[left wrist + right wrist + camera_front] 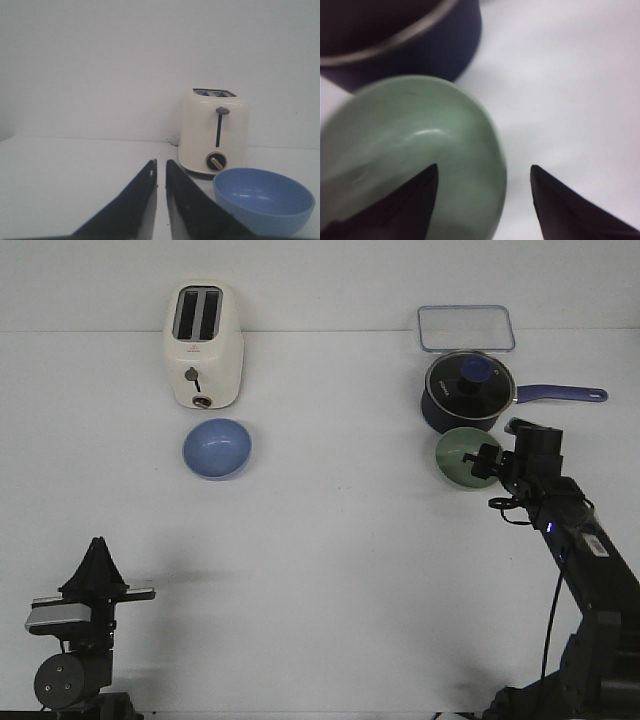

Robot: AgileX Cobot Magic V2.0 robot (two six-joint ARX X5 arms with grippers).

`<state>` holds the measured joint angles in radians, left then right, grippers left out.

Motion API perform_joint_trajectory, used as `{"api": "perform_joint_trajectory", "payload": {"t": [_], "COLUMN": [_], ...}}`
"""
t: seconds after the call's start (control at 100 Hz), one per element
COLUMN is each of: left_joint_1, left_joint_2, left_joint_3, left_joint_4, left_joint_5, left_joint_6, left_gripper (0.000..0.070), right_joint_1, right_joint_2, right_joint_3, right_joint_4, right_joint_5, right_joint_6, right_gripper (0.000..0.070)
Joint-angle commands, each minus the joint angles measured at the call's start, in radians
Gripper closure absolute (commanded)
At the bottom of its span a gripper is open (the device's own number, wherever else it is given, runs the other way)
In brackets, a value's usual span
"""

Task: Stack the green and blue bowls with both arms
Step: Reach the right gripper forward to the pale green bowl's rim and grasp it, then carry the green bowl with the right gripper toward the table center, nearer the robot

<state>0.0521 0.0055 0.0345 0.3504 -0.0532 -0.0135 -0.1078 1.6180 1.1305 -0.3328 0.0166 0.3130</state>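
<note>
The blue bowl (217, 449) sits on the white table in front of the toaster; it also shows in the left wrist view (263, 200). The green bowl (460, 457) sits in front of the dark-blue saucepan, close up in the right wrist view (410, 150). My right gripper (484, 464) (484, 170) is open and straddles the bowl's rim, one finger over the inside, the other outside. My left gripper (97, 552) (161, 164) is shut and empty, raised well above the table at the near left, far from the blue bowl.
A cream toaster (203, 344) stands at the back left. A dark-blue lidded saucepan (468, 390) with a long handle stands right behind the green bowl. A clear flat lidded box (465, 327) lies behind it by the wall.
</note>
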Motion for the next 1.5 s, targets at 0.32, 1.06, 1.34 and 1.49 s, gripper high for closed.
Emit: {"api": "perform_joint_trajectory", "payload": {"t": [0.32,1.06,1.34,1.49], "left_joint_1": [0.001,0.001,0.001,0.001], "left_joint_2": [-0.002,-0.002,-0.002,-0.002], "left_joint_3": [-0.011,-0.011,-0.011,-0.011], "left_joint_4": [0.01,0.01,0.01,0.01], "left_joint_5": [-0.002,-0.002,-0.002,-0.002], "left_joint_6": [-0.002,-0.002,-0.002,-0.002], "left_gripper": [0.0685,0.0685,0.0685,0.0685], "right_joint_1": [-0.011,0.487,0.776,0.831], "right_joint_2": [0.09,-0.7,-0.669,-0.622], "right_joint_3": [0.03,-0.413,-0.57,-0.571], "right_joint_4": [0.071,-0.185,-0.026,0.012], "right_joint_5": [-0.018,-0.167,-0.028,-0.008], "right_joint_6": [0.002,0.056,0.13,0.128], "right_gripper": [0.07,0.07,0.07,0.07]}}
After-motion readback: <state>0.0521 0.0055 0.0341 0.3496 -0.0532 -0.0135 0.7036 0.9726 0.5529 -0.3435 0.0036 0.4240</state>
